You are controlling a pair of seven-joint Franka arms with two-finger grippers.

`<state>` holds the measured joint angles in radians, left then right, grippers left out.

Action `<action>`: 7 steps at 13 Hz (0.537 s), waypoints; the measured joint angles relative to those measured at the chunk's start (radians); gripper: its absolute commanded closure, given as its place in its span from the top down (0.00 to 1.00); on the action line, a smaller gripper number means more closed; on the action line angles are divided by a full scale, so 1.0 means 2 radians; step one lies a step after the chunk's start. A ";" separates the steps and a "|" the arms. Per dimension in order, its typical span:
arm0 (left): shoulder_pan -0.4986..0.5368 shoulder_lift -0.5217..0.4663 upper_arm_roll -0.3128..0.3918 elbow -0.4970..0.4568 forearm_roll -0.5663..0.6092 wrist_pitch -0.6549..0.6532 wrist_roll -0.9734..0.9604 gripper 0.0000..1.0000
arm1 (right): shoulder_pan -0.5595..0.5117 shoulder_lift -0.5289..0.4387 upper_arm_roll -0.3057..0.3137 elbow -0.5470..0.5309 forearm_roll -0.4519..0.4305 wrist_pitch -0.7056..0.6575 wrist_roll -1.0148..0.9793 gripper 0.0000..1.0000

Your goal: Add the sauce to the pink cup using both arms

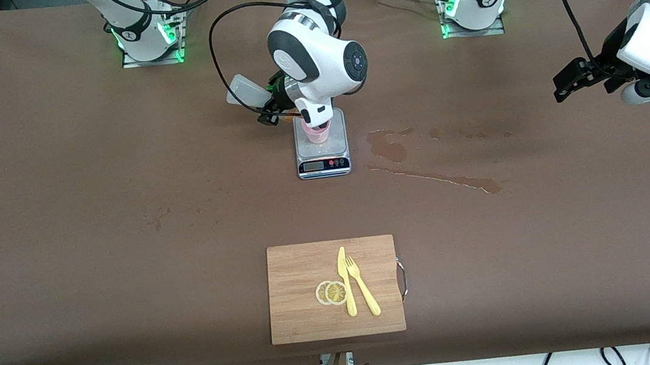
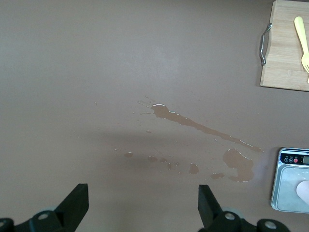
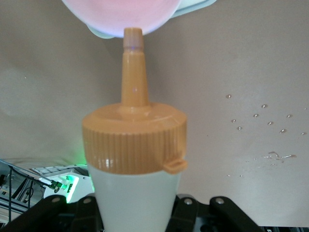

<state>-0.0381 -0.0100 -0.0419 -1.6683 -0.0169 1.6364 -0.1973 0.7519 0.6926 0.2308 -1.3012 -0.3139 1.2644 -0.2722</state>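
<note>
Right gripper (image 1: 274, 104): over the silver scale's edge, fingers clamped on the sauce bottle (image 1: 248, 91), which is tipped with its orange nozzle (image 3: 133, 67) at the cup's rim.
Pink cup (image 1: 317, 132): upright on the silver scale (image 1: 323, 157), mid-table.
Spill (image 1: 394, 147): wet streaks beside the scale, toward the left arm's end.
Left gripper (image 1: 579, 77): waits above the left arm's end of the table, fingers spread wide, holding nothing.

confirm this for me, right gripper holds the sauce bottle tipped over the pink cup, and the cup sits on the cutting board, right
Not quite. The right gripper does hold the sauce bottle tipped over the pink cup, but the cup sits on the silver scale, not the cutting board. The front view shows the board nearer the camera, carrying only lemon slices, a knife and a fork.
</note>
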 measured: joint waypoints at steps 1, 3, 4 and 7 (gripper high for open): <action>0.000 0.000 0.000 0.000 0.000 0.000 0.000 1.00 | 0.000 0.000 0.000 0.000 0.000 0.000 0.000 0.00; 0.000 0.000 0.000 0.000 0.000 0.000 0.000 1.00 | 0.000 0.000 0.000 0.000 0.000 0.000 0.000 0.00; 0.000 0.000 0.000 0.000 0.000 0.000 0.000 1.00 | 0.000 0.000 0.000 0.000 0.000 0.000 0.000 0.00; 0.000 0.000 0.000 0.000 0.000 0.000 0.000 1.00 | -0.004 -0.001 0.000 0.003 0.000 0.000 -0.001 0.00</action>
<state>-0.0381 -0.0100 -0.0419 -1.6683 -0.0169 1.6364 -0.1973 0.7430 0.6911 0.2308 -1.2950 -0.3139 1.2641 -0.2735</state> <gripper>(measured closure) 0.000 0.731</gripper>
